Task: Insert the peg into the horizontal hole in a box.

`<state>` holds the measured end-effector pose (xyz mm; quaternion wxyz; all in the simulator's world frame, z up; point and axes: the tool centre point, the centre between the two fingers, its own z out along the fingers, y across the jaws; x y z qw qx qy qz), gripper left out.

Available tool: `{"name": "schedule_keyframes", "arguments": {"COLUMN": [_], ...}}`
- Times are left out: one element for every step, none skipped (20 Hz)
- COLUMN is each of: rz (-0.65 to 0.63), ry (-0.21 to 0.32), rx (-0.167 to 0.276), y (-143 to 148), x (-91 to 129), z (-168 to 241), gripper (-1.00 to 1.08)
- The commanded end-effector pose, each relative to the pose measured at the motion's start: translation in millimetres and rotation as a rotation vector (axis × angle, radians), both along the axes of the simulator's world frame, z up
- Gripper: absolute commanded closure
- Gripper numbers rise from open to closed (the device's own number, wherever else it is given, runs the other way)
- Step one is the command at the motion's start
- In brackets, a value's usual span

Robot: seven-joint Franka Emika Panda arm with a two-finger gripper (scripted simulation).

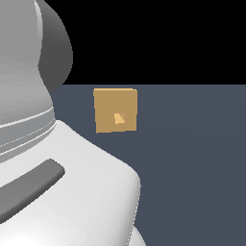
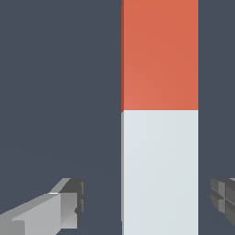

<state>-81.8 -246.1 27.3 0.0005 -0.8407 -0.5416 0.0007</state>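
The arm (image 1: 53, 158) is seen close up, filling the exterior view's left. One box (image 1: 116, 110) is seen beyond it on the table (image 1: 192, 158), with one hole (image 1: 119, 118) in its facing side. In the wrist view, one peg (image 2: 159, 119) lies between the two fingers (image 2: 69, 202), which are spread open and apart from it.

Box (image 1: 115, 110): flat matt tan, no grain or texture, hole (image 1: 119, 118) a shade lighter inside. Peg (image 2: 159, 114): smooth, matt, red-orange part & pale grey-white part, plain faces w/ faint soft shading. Arm shell (image 1: 57, 182): smooth white, slight satin sheen, plastic-looking, w/ dark grey inset; fingers (image 2: 64, 206) matt grey, floor (image 1: 192, 168) matt slate-blue.
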Motion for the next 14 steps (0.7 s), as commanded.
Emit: {"name": "schedule_keyframes", "arguments": {"rz": [0.0, 0.0, 0.0, 0.0, 0.0, 0.0, 0.0, 0.0, 0.0, 0.0, 0.0, 0.0, 0.0, 0.0], "ry": [-0.002, -0.002, -0.002, -0.002, -0.002, -0.002, -0.002, -0.002, -0.002, -0.002, -0.002, -0.002, -0.002, -0.002], "rx": [0.0, 0.0, 0.0, 0.0, 0.0, 0.0, 0.0, 0.0, 0.0, 0.0, 0.0, 0.0, 0.0, 0.0], "y": [-0.5, -0.6, -0.7, -0.7, -0.7, -0.7, -0.7, -0.7, -0.7, -0.7, -0.7, -0.7, -0.7, -0.7], "x": [0.6, 0.8, 0.9, 1.0, 1.0, 1.0, 1.0, 1.0, 1.0, 1.0, 1.0, 1.0, 1.0, 1.0], "z": [-6.8, -8.1, -8.9, -9.2, -9.2, -9.2, -9.2, -9.2, -9.2, -9.2, -9.2, -9.2, -9.2, -9.2], "gripper": [-0.92, -0.92, -0.92, -0.92, 1.08, 1.08, 1.08, 1.08, 1.08, 1.08, 1.08, 1.08, 1.08, 1.08]}}
